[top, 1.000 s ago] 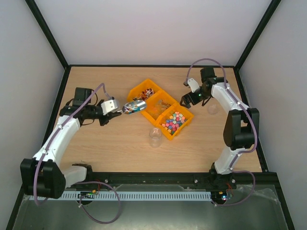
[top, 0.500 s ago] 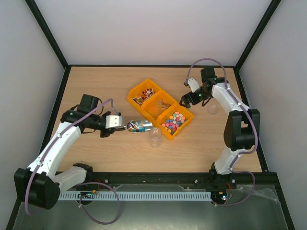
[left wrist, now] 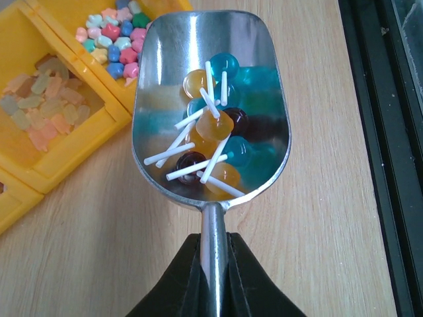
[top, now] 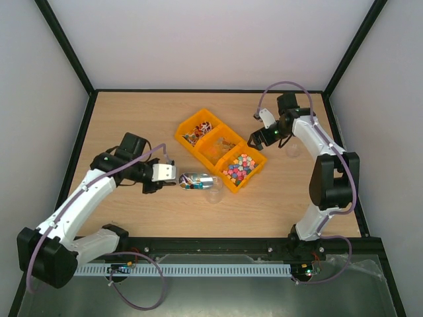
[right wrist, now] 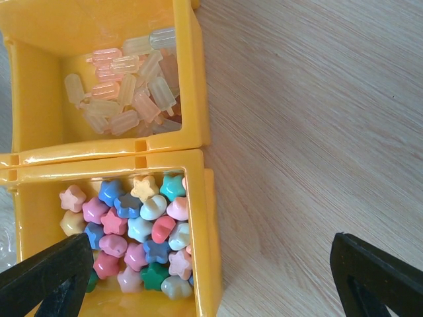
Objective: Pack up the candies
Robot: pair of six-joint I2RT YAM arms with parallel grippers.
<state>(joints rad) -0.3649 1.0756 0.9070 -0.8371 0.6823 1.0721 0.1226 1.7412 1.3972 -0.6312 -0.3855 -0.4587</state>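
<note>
Beside the cup (top: 213, 190), your left gripper (left wrist: 213, 243) clamps the scoop (left wrist: 165, 72), right gripper (top: 256, 140) agape: centre, then tip candies (left wrist: 215, 125) slowly.

My left pincer (top: 176, 177) is clamped tight, fingers (left wrist: 180, 285) nearly meeting, my left arm (top: 86, 191) bent behind it. My right pincer (top: 254, 141) gapes wide, pointing downward, my right arm (top: 325, 153) arched behind it.
</note>
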